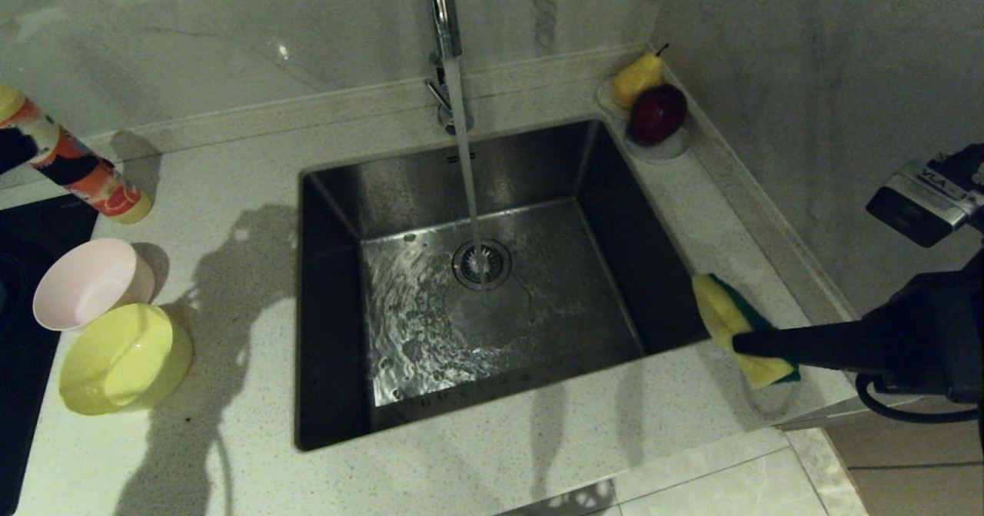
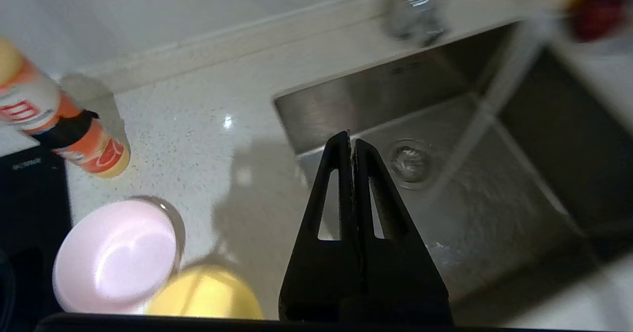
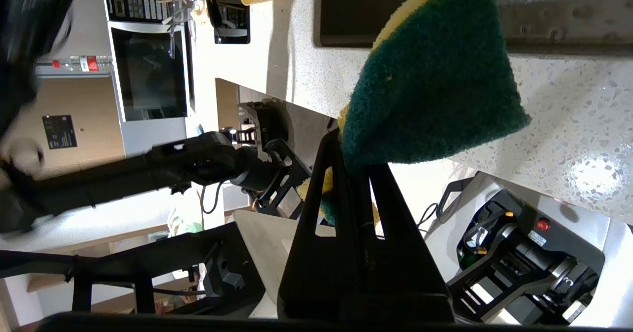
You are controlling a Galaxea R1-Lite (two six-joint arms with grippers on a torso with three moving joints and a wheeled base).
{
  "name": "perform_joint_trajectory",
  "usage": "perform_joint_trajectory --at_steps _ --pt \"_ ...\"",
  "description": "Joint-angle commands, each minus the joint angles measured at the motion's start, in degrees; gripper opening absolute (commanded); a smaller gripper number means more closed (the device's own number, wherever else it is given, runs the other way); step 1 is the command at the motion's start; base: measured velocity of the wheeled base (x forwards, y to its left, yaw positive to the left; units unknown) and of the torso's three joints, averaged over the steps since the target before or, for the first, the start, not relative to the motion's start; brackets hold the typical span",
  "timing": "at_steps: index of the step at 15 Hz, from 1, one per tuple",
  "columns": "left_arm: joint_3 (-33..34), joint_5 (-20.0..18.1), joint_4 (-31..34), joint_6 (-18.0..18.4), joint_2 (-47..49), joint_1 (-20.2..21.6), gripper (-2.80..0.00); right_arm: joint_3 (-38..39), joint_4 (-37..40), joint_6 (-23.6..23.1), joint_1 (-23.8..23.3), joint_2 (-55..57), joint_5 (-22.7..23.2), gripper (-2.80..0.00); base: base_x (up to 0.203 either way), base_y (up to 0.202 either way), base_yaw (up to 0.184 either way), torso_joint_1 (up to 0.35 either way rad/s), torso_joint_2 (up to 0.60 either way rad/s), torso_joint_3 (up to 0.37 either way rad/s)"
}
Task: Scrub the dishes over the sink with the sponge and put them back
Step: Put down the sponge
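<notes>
Pinching the sponge (image 1: 739,337) near one end, my right gripper (image 3: 354,166) has its fingers clamped tight on it, yellow foam facing up and the green scouring face beneath. The sponge hangs over the counter (image 1: 477,462) just beside the sink's (image 1: 338,285) right rim, near its front corner. My left gripper (image 2: 352,141) has its two fingers pressed flat together with nothing between them; in its wrist view it points at the sink's left wall and the counter beside it, above the bowls.

Water runs from the tap (image 1: 443,16) at the back of the sink straight down onto the drain (image 1: 482,263) in the middle, spreading ripples over the steel floor. Left of the sink, well apart from it, the pink bowl (image 1: 86,283) and the yellow bowl (image 1: 123,360) sit touching each other on the counter, both upright. Behind them a bottle (image 1: 73,164) with an orange label stands. At the sink's back right corner a small saucer (image 1: 667,147) carries a pear (image 1: 636,79) and a dark red apple (image 1: 658,113).
</notes>
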Motion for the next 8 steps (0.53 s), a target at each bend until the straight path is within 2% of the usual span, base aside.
perform_joint_trajectory --at_steps 1,5,8 --pt "5.62 -2.31 3.35 0.13 -18.0 -0.33 -2.8 0.4 0.04 0.21 0.0 -0.69 0.24 -2.8 0.0 0.0 0.0 0.0 0.0 0.0" --pt "22.12 -6.02 7.91 0.29 -33.36 -0.48 -2.8 1.57 -0.14 0.12 0.05 -0.99 0.15 -2.8 0.0 0.0 0.0 0.0 0.0 0.0" --pt "29.05 -6.42 6.72 0.62 -35.91 -0.51 -2.8 1.65 -0.31 0.03 0.05 -1.25 0.15 -2.8 0.0 0.0 0.0 0.0 0.0 0.0"
